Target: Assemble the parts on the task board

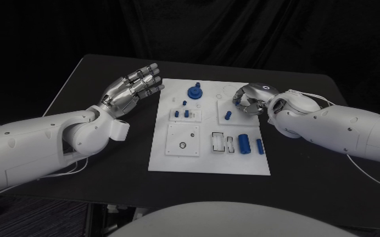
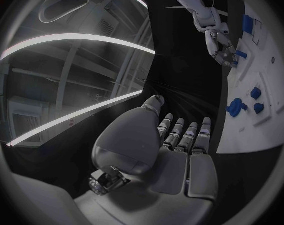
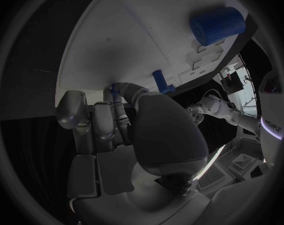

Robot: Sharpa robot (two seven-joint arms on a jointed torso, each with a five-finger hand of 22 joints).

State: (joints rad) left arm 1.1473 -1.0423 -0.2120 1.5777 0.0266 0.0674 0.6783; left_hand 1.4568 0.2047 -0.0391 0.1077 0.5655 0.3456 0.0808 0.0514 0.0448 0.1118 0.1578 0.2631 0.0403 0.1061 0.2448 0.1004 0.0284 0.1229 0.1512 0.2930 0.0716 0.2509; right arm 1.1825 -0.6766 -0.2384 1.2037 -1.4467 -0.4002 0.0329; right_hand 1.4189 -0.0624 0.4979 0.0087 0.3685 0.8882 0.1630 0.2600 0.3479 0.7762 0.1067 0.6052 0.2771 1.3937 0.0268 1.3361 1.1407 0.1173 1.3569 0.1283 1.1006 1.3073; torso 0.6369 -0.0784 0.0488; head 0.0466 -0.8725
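A white task board [image 1: 207, 163] lies mid-tabletop [image 1: 95, 78]. The right hand [image 1: 249, 101] curls over its far right area, fingertips at a small blue peg [image 1: 228, 115] that sits just toward the robot from them; whether it grips the peg I cannot tell. The left hand [image 1: 132, 90] hovers open-fingered, empty, beside the board's left edge. A blue knob [image 1: 195, 91] stands between the hands, and blue cylinders [image 1: 245, 144] lie nearer the robot.

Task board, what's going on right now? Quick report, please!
Left hand open, beside the task board. Right hand curled over the board by a small blue part; grip unclear. Nothing in the way.
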